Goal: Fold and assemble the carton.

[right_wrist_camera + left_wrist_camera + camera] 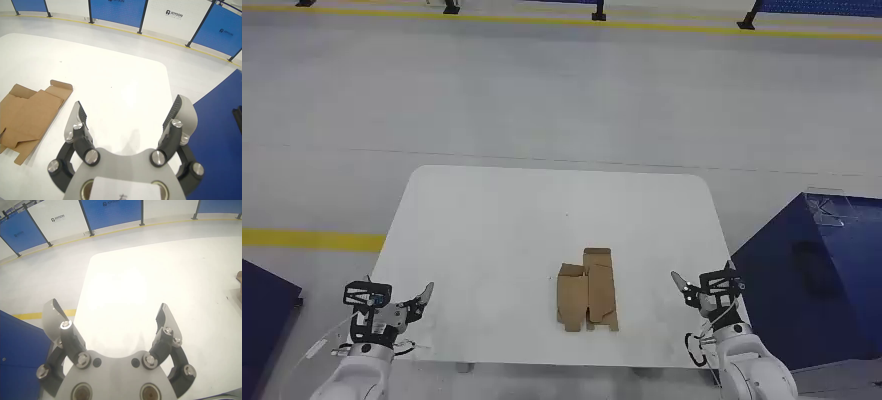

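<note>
A flat brown carton (587, 290) lies unfolded on the white table (522, 220), toward the near edge and a little right of centre. It also lies flat in the right wrist view, carton (28, 117), and its edge shows in the left wrist view, carton (239, 289). My left gripper (389, 296) hovers at the near left corner of the table, open and empty; left gripper (108, 306) shows wide jaws. My right gripper (702, 280) sits at the near right edge, open with nothing between its fingers; right gripper (128, 103) is to the right of the carton.
A dark blue box (812, 280) stands right of the table, close to my right arm. Another blue block (262, 300) stands at the left by my left arm. Bare table surface stretches behind and left of the carton. Grey floor with yellow lines surrounds the table.
</note>
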Robot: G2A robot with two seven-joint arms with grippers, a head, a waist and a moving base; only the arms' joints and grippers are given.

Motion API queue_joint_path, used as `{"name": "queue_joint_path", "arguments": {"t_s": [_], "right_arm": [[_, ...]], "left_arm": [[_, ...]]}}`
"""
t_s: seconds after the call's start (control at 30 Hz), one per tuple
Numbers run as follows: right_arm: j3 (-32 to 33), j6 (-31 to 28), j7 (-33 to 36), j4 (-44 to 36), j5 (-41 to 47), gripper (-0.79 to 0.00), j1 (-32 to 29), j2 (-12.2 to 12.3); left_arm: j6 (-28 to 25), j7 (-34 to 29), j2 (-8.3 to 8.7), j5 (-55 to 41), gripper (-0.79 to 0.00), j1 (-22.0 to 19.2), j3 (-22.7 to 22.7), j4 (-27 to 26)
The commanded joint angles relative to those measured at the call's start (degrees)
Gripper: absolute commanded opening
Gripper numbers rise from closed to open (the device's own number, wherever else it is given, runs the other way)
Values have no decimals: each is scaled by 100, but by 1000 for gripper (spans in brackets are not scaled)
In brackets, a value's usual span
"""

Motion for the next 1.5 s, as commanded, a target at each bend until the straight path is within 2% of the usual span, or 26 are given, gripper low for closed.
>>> {"name": "queue_joint_path", "arguments": {"t_s": [0.0,0.77,0.83,0.9,1.03,1.1,1.13,1.2,1.33,1.47], "right_arm": [[0,0,0,0,0,-1,0,0],[0,0,0,0,0,0,0,0],[0,0,0,0,0,0,0,0],[0,0,0,0,0,0,0,0],[0,0,0,0,0,0,0,0],[0,0,0,0,0,0,0,0],[0,0,0,0,0,0,0,0],[0,0,0,0,0,0,0,0],[0,0,0,0,0,0,0,0],[0,0,0,0,0,0,0,0]], "left_arm": [[0,0,0,0,0,0,0,0],[0,0,0,0,0,0,0,0],[-193,-356,-31,-437,0,-69,226,-266],[-411,-1316,-77,-1421,0,-218,536,-614],[-374,-3197,-133,-3035,0,-799,1018,-1260],[-236,-4007,-163,-3734,0,-1241,1291,-1294],[-97,-4217,-184,-3923,0,-1507,1429,-1223],[30,-4590,-241,-4166,0,-2028,1883,-901],[410,-5653,-409,-5114,0,-3229,2747,164],[632,-6135,-600,-5684,0,-4189,3435,1290]]}}
